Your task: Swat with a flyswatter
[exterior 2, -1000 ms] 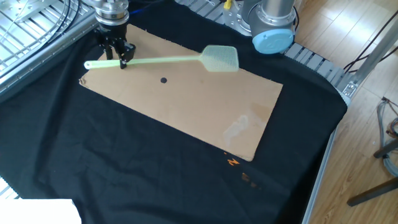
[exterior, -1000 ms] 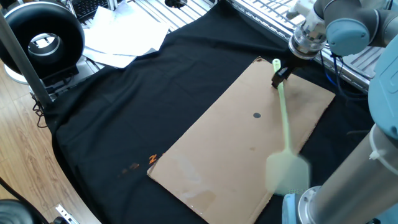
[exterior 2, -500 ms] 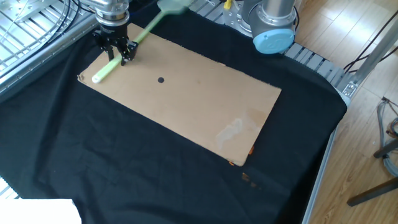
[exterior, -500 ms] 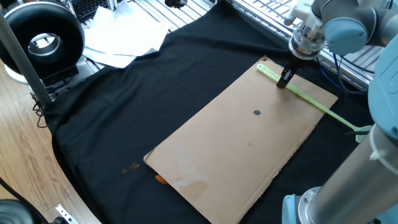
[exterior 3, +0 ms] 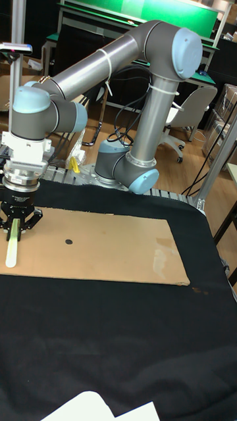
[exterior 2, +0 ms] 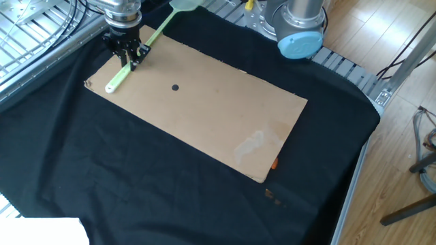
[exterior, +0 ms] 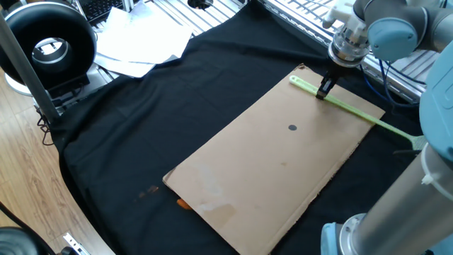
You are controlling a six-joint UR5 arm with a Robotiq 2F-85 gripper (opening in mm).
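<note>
My gripper [exterior: 324, 89] is shut on the flyswatter [exterior: 352, 110], gripping its thin pale green handle near the butt end. This happens over the far corner of a brown cardboard sheet [exterior: 269, 170]. The handle runs off the board's edge, and the head is mostly hidden behind the arm in this view. From the other side, the gripper [exterior 2: 129, 58] holds the flyswatter [exterior 2: 151, 35] slanted, with the mesh head at the top edge of the picture. A small black dot [exterior 2: 176, 87] marks the cardboard [exterior 2: 218, 116]. In the tall view, the gripper [exterior 3: 18, 221] points straight down with the handle end [exterior 3: 12, 248] below it.
A black cloth [exterior: 163, 113] covers the table. White papers [exterior: 141, 46] and a round black device [exterior: 49, 42] sit at the far left. Metal grid racks [exterior 2: 34, 27] border the gripper's side. The arm's base [exterior 2: 298, 37] stands behind the board. An orange mark [exterior 2: 274, 163] shows at the cardboard's near corner.
The flyswatter swung from lying across the cardboard to pointing off its far edge. The cardboard slid slightly. Over the last half second the swatter shifted only a little further.
</note>
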